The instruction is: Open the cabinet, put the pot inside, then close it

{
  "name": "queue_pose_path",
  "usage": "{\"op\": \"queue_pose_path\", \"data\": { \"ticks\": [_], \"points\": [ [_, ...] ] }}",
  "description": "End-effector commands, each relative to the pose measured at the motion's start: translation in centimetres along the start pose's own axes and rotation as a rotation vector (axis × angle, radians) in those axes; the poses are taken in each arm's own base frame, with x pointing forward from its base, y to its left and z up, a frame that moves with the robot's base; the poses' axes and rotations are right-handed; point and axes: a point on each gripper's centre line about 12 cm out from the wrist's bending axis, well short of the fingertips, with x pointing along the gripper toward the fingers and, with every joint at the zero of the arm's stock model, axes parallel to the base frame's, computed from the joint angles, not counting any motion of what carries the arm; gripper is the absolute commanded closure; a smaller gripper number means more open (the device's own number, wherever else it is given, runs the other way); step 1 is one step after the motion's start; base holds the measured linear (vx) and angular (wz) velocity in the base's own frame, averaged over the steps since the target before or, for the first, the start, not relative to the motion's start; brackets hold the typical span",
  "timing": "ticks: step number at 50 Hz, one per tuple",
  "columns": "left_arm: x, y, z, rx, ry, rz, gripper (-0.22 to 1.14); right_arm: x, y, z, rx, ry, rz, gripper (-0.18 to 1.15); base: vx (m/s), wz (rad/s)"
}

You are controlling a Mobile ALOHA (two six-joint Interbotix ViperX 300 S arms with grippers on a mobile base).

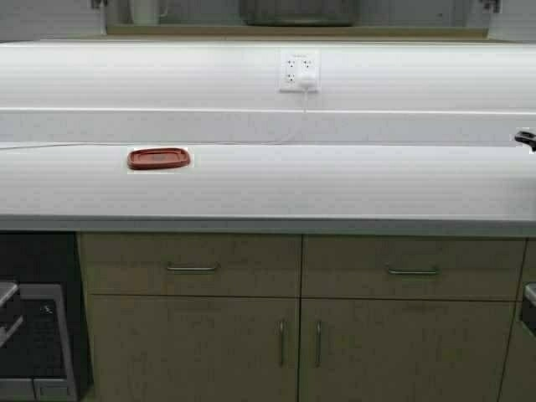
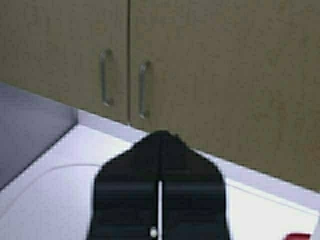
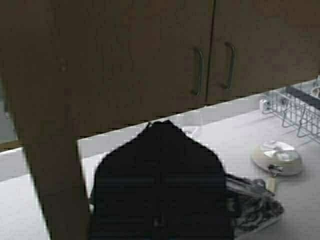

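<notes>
Nearby, a red lid (image 1: pixel 158 158) (flat) on countertop (image 1: pixel 335 188).

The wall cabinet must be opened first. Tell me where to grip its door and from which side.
Judging by the left wrist view, take the slim vertical handle of the cabinet door, near its bottom edge beside the centre seam. Come straight from the front with the left gripper, fingers either side of the bar.

A red lid (image 1: pixel 158 157) lies flat on the white worktop (image 1: pixel 335 184), toward nine o'clock. A wall outlet (image 1: pixel 298 71) sits at twelve o'clock, a white cord (image 1: pixel 289 134) trailing down. Floor cabinets (image 1: pixel 301 318) with drawers stand at six o'clock. In the right wrist view, a wire rack (image 3: pixel 300 112) and a round dish (image 3: pixel 276 157) rest on the worktop.
</notes>
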Motion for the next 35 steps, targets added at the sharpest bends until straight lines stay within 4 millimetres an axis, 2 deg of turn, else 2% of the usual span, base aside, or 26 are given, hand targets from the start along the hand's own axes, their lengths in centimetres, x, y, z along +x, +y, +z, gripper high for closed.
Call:
{"op": "queue_pose_path", "data": {
  "ticks": [1, 10, 20, 26, 30, 35],
  "points": [
    [0.7, -4.9, 1.5, -0.002, -0.052, -0.094, 0.87, -0.3, 1.8, 1.7, 0.000, -0.040, 0.039, 0.90, 0.01, 0.02],
    [0.4, -7.3, 0.8, -0.005, -0.024, -0.141, 0.87, -0.6, 3.6, 1.8, 0.002, -0.042, 0.077, 0.90, 0.00, 0.01],
    [-1.6, -9.3, 0.0, -0.002, 0.015, -0.172, 0.87, -2.2, 6.1, 2.7, 0.003, -0.059, 0.135, 0.90, -0.01, 0.02],
    [-3.2, -10.6, -0.2, 0.003, 0.025, -0.191, 0.87, -3.4, 8.3, 3.0, 0.004, -0.064, 0.188, 0.90, -0.02, 0.03],
    [-4.3, -10.6, 0.0, 0.005, 0.019, -0.187, 0.87, -4.3, 9.4, 3.0, 0.004, -0.063, 0.218, 0.90, -0.02, 0.02],
    [-6.2, -10.1, 0.0, 0.004, 0.012, -0.167, 0.87, -5.8, 9.4, 2.9, 0.003, -0.059, 0.225, 0.90, -0.03, 0.01]
  ]
}}
